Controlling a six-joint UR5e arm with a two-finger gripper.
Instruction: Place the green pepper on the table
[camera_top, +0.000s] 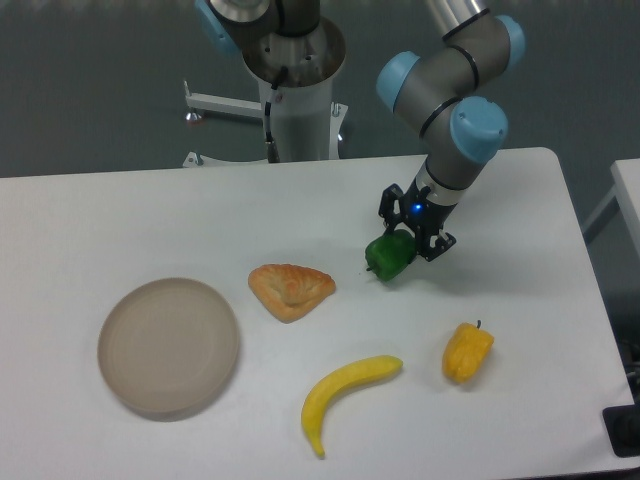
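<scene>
The green pepper (388, 257) is small, glossy and dark green, held right of centre over the white table (120, 215). My gripper (402, 240) is shut on its upper right side, the black fingers angled down to the left. From this view I cannot tell whether the pepper touches the tabletop or hangs just above it.
A pastry (290, 289) lies left of the pepper. A banana (345, 394) and a yellow-orange pepper (467, 351) lie toward the front. A round beige plate (168, 346) sits front left. The arm's base stands behind the table's far edge.
</scene>
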